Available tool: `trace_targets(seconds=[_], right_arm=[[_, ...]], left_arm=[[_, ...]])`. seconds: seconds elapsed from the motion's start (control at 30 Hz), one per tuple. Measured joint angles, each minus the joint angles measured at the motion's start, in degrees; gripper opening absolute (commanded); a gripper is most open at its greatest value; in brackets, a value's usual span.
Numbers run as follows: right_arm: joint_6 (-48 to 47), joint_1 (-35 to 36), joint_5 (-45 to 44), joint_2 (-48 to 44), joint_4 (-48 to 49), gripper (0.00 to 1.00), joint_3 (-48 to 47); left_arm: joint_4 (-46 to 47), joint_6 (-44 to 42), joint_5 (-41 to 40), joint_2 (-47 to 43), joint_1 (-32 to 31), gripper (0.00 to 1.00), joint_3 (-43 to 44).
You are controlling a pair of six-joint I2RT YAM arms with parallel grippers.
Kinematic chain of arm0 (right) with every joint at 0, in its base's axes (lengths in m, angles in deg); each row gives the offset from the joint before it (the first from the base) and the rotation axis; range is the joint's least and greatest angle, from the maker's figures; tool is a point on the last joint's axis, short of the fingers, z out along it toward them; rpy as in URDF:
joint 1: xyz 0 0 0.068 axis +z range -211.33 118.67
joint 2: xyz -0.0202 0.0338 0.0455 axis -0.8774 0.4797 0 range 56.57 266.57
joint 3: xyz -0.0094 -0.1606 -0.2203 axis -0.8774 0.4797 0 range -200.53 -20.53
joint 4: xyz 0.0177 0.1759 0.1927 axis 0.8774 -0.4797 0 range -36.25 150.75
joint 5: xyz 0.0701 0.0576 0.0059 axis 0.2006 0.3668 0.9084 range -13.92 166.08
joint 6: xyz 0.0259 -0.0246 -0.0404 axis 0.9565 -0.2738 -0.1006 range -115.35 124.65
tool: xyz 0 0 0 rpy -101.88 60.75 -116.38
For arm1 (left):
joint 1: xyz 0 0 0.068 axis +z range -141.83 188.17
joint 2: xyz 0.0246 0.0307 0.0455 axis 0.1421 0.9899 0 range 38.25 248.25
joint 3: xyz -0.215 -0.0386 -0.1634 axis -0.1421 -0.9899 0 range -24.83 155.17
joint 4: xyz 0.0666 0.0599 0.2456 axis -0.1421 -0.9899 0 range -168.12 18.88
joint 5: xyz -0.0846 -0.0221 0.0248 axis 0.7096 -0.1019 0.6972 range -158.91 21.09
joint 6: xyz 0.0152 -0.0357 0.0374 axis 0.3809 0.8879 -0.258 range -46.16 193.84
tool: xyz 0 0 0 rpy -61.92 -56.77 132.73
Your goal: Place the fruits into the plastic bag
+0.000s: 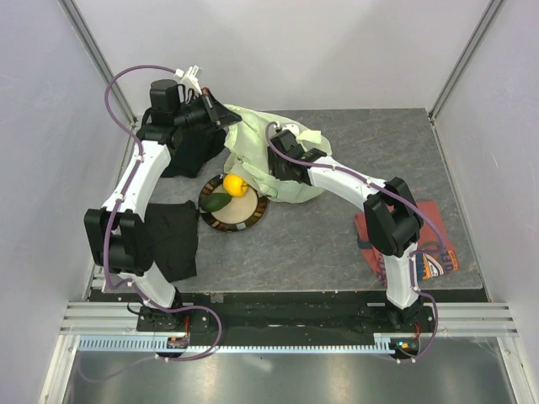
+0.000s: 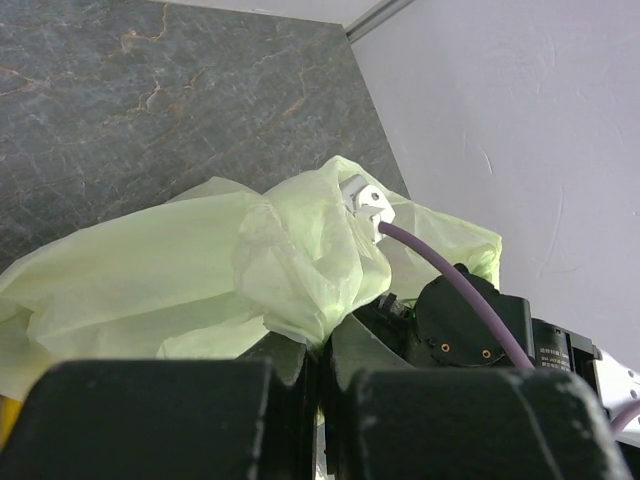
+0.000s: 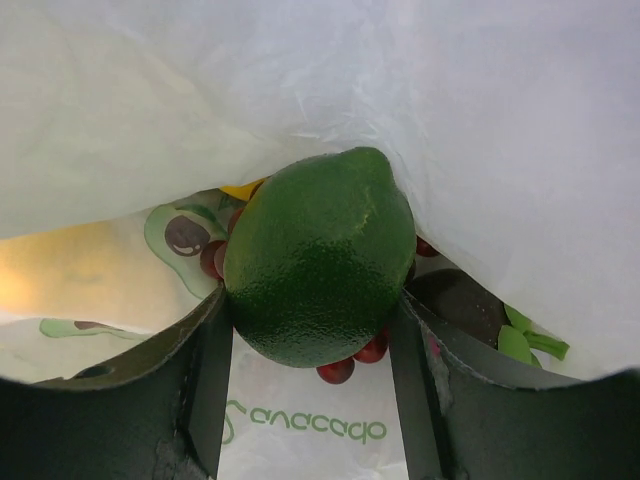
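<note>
The pale green plastic bag (image 1: 278, 156) lies crumpled at the back of the table. My left gripper (image 2: 325, 338) is shut on a bunched fold of the bag's rim (image 2: 300, 270) and holds it up. My right gripper (image 3: 310, 312) is inside the bag, shut on a green fruit (image 3: 320, 270). Under it lie dark red grapes (image 3: 340, 371) and a dark brown fruit (image 3: 462, 300). In the top view this gripper is partly hidden by the plastic. A yellow-orange lemon (image 1: 236, 185) and a green fruit (image 1: 216, 202) lie on the dark round plate (image 1: 253, 217).
The plate stands just in front of the bag's left side. One black cloth (image 1: 173, 240) lies by the left arm and another (image 1: 192, 156) behind it. A red printed shirt (image 1: 421, 252) lies under the right arm. My right arm (image 2: 470, 320) shows to the right of the bag.
</note>
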Motion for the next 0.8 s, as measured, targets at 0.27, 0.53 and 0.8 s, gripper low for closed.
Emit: trace_targets(seconds=[0.27, 0.53, 0.8], right_arm=[[0.02, -0.02, -0.02, 0.0, -1.36, 0.81, -0.7], [-0.09, -0.44, 1.11, 0.0, -2.71, 0.88, -1.29], [2.12, -2.12, 2.67, -2.12, -2.69, 0.83, -1.73]], left_arm=[[0.0, 0.0, 0.0, 0.0, 0.0, 0.02, 0.0], [0.0, 0.0, 0.0, 0.0, 0.0, 0.02, 0.0], [0.0, 0.0, 0.0, 0.0, 0.0, 0.02, 0.0]])
